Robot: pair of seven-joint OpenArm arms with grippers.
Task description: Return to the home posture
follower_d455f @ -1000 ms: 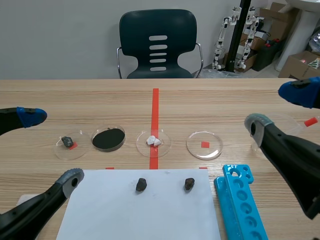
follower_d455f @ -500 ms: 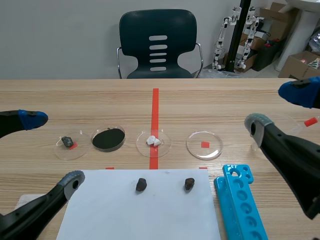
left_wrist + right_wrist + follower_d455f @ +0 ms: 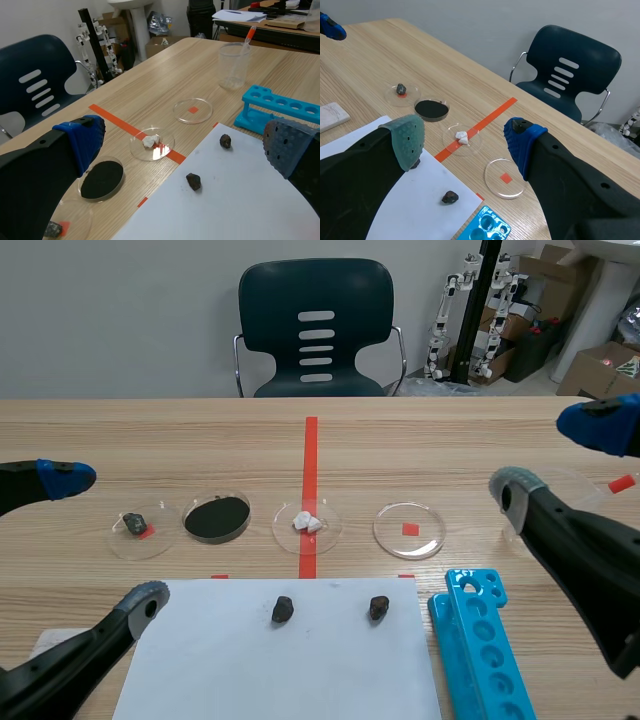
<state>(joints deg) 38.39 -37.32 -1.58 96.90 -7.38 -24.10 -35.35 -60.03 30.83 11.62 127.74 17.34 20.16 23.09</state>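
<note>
At the far left the left hand [image 3: 105,537] hangs high over the desk [image 3: 450,440], holding nothing, its blue-padded and grey-padded fingers spread wide. Under its nearer finger a pale slab [image 3: 332,114] lies just beside the left edge of a white sheet [image 3: 280,670]. Past the sheet runs a row of four clear dishes, each apart from the next. The first dish [image 3: 138,532] holds a small dark stone, the second dish [image 3: 217,519] holds black powder, the third dish [image 3: 307,523] sits on the red tape line with white lumps in it, and the fourth dish [image 3: 409,530] lies over a red square mark. A dark chair [image 3: 316,330] stands across the desk behind the tape line. Two dark stones rest on the sheet, the left stone [image 3: 283,609] and the right stone [image 3: 378,607], well apart. A blue tube rack [image 3: 480,650] lies just beside the sheet's right edge. The right hand [image 3: 555,458] hangs over the desk's right side, part open and holding nothing. A clear beaker [image 3: 234,65] with a pipette in it stands beyond the rack.
</note>
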